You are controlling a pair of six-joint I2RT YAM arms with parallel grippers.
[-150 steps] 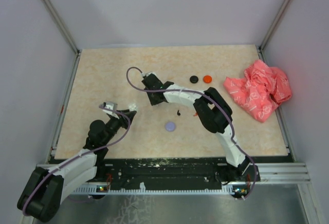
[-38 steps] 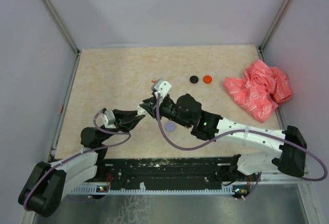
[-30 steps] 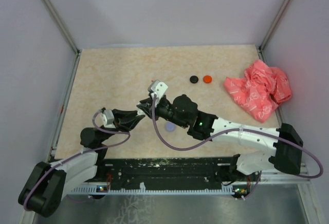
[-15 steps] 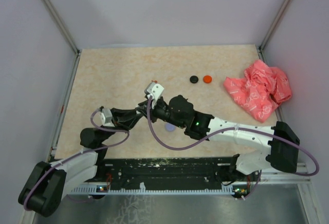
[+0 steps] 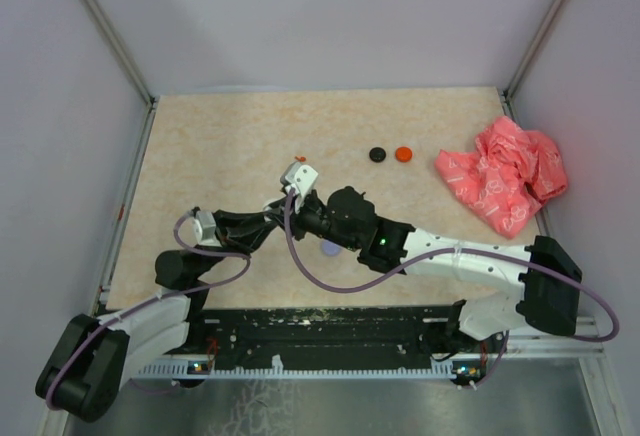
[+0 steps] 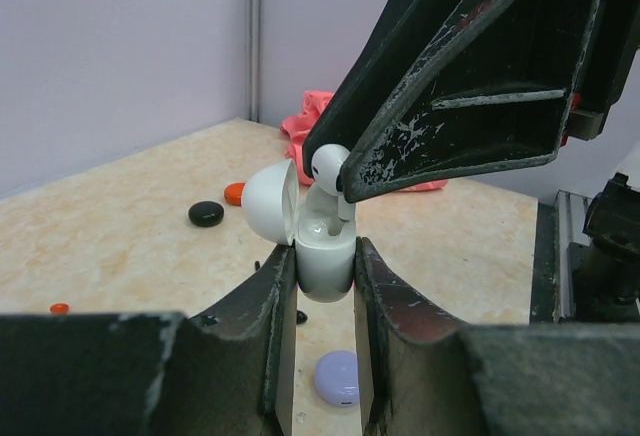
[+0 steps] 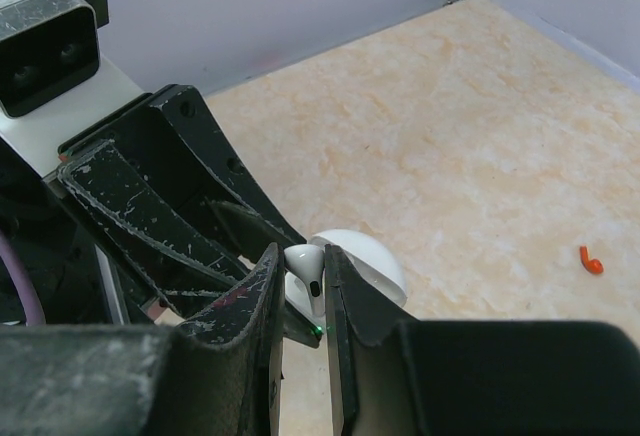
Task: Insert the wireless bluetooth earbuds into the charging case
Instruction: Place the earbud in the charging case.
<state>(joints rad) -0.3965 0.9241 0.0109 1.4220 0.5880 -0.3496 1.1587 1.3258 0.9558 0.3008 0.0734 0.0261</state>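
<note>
The earbud, pinched in the right tool, has been brought over and is now held at the mouth of the open case gripped by the left tool (lid tipped back), so seating seems imminent.

Lilac disc lies below, near the case; bag well apart.

The beige marbled worktop carries 2 small round discs side by side toward the back: a black disc and an orange-red disc. A crumpled pink-red bag lies at its right edge. A lilac disc lies near the middle. 1 tiny red earbud lies left of the black disc.
</note>
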